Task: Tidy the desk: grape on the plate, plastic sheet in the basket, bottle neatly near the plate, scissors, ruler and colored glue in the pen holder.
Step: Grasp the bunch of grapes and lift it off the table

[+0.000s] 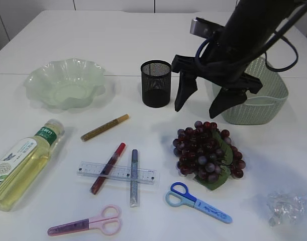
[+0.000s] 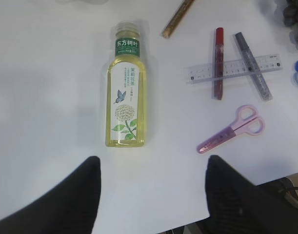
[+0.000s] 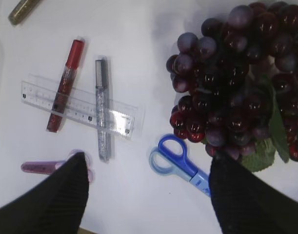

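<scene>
Now | step: grape (image 1: 208,153) to plate (image 1: 65,83) | right gripper (image 1: 203,105) wide open, empty, above bunch | left gripper (image 2: 151,192) open, empty | next: descend, grip stem.

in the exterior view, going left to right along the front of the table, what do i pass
bottle → pink scissors → blue scissors → crumpled plastic sheet. The ruler and the glue pens lying across it are left out, since they overlap each other and the pink scissors sideways.
</scene>
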`<state>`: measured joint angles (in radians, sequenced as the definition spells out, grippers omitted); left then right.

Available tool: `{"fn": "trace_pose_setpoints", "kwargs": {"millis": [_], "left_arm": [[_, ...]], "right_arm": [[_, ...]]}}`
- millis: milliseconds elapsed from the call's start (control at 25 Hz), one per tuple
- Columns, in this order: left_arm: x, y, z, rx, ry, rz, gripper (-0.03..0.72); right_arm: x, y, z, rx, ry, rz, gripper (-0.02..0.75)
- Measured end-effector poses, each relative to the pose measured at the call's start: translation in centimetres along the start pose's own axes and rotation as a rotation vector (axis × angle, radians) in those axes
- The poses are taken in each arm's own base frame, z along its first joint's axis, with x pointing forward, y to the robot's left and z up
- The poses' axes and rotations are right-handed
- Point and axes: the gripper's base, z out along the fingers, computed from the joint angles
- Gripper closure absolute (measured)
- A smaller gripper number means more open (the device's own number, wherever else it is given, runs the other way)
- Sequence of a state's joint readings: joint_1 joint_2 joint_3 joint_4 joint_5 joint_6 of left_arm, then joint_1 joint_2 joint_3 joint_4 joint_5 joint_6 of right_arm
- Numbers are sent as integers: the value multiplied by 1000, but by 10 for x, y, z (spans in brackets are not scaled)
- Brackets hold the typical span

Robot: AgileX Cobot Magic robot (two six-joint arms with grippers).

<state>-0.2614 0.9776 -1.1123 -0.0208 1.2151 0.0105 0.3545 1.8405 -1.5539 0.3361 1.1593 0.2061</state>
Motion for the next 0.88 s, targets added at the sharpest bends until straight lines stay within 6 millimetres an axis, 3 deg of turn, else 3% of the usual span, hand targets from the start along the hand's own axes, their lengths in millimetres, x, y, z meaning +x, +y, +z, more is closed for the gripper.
{"fn": "trace_pose_setpoints", "kwargs": {"millis": [480, 880], "left_arm": [[1, 0, 0, 0, 16, 0, 193], [2, 0, 0, 0, 22, 0, 188]], "right_arm": [[-44, -18, 70, 143, 107, 10, 142], [-44, -16, 115, 216, 174, -20, 142]]}}
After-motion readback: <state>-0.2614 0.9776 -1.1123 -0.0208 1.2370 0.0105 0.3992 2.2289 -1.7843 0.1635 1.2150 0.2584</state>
